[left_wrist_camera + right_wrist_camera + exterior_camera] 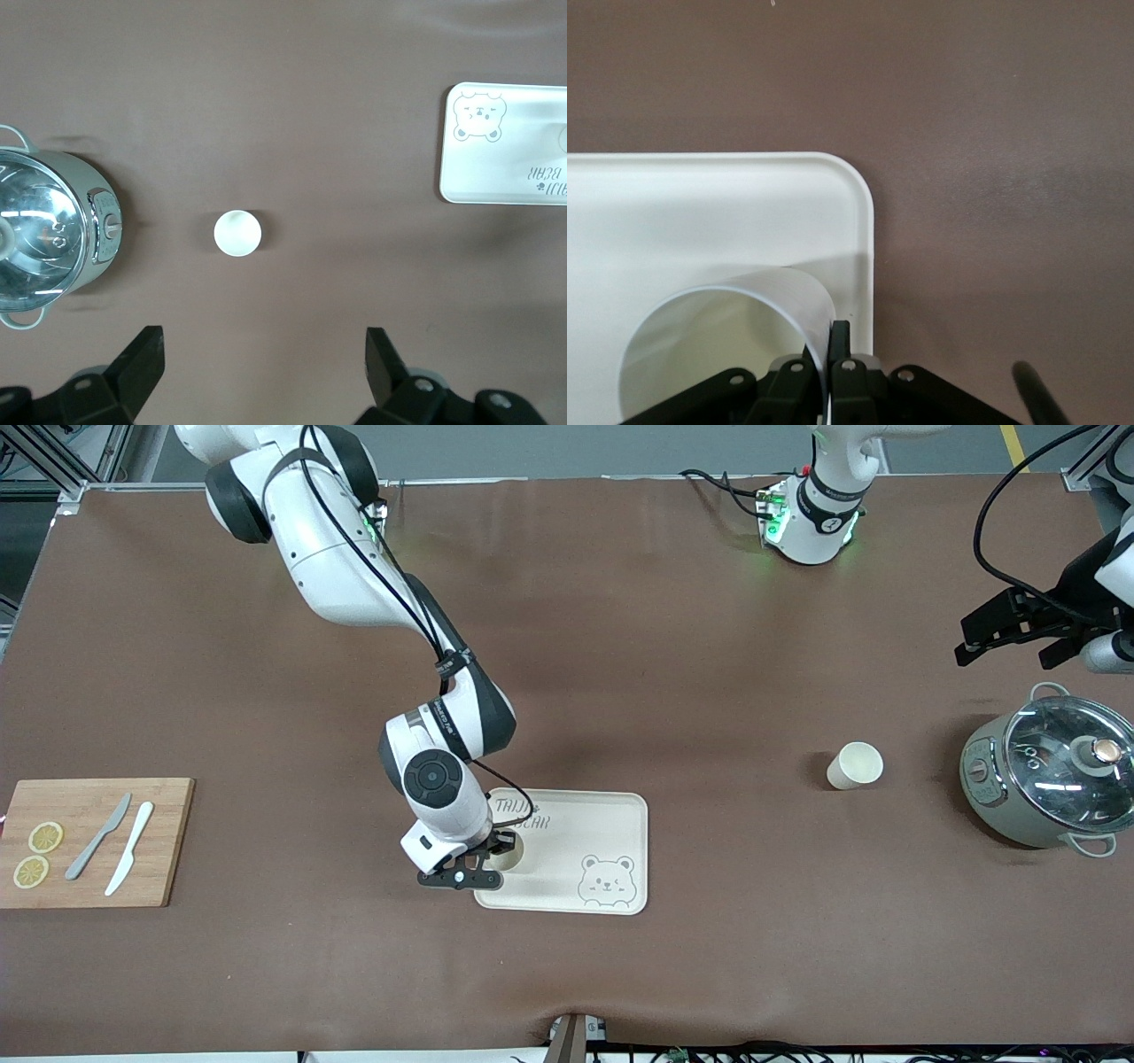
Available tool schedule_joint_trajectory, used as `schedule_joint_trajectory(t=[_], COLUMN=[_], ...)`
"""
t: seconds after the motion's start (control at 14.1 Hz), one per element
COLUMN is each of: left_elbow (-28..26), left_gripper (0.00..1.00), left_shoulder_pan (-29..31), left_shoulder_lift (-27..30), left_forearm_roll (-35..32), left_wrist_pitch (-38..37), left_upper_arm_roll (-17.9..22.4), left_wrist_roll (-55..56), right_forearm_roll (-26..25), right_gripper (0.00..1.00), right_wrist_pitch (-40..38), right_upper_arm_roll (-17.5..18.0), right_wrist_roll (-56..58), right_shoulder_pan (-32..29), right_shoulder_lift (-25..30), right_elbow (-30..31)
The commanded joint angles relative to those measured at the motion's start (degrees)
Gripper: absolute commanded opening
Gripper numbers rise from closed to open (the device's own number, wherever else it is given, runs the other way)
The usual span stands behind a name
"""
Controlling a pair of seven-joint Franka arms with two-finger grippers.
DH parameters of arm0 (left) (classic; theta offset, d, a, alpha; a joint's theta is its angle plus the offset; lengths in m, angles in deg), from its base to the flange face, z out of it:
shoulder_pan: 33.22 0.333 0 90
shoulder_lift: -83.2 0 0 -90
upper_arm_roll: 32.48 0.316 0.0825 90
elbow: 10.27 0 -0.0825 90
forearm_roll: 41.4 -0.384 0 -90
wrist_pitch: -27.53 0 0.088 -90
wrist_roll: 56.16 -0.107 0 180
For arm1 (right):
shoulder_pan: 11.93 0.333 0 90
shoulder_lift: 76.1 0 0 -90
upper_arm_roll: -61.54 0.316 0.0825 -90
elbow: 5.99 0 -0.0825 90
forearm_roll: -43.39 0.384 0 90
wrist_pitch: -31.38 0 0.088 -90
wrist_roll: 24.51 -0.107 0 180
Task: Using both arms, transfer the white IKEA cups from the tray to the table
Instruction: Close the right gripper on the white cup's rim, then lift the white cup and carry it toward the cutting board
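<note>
The right arm reaches down across the brown counter and its right gripper is low over the cream bear-printed tray, at the tray's corner toward the right arm's end of the counter and nearer the front camera. The jaws are pinched tight on the rim of a white cup: in the right wrist view one finger sits inside the wall and one outside, with the cup's thin edge clamped between them. That cup is upright over the tray floor, close to the tray's raised lip; whether its base is touching the tray I cannot tell.

Over at the left arm's end, the left gripper hangs in the air above bare counter, waiting, its jaws spread wide and holding nothing. The left wrist view shows both black fingers well apart. Framed between them, down on the counter, is the second white cup, standing upright, mouth open to the ceiling.

This second cup is between the tray and the grey pot, nearer to the pot. The pot wears a glass lid with a knob on top.

At the right arm's end lies a wooden cutting board carrying two lemon slices, a grey knife and a white knife.
</note>
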Motion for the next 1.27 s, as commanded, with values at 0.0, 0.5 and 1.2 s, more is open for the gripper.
schedule_joint_trajectory(t=[0.0,0.5,1.2], left_elbow=[-0.34,-0.34,-0.43], left_gripper=[1.00,1.00,1.00], left_shoulder_pan=[-0.21,0.23,0.50], left_shoulder_lift=[0.45,0.45,0.01], left_forearm_roll=[-1.81,-1.81,-1.81], left_wrist_pitch=[0.02,0.46,1.16], left_upper_arm_roll=[0.16,0.16,0.07], left_wrist_roll=[-0.71,-0.80,-1.42], right_forearm_roll=[1.30,3.05,3.76], right_gripper=[0.00,0.00,0.00], right_wrist_pitch=[-0.74,-9.96,-22.61], right_upper_arm_roll=[0.22,0.49,0.31], right_wrist_roll=[0.58,0.67,10.40], right_shoulder_pan=[-0.14,-0.05,-7.95], right_shoulder_lift=[1.45,6.10,15.06], right_elbow=[0.73,0.46,0.46])
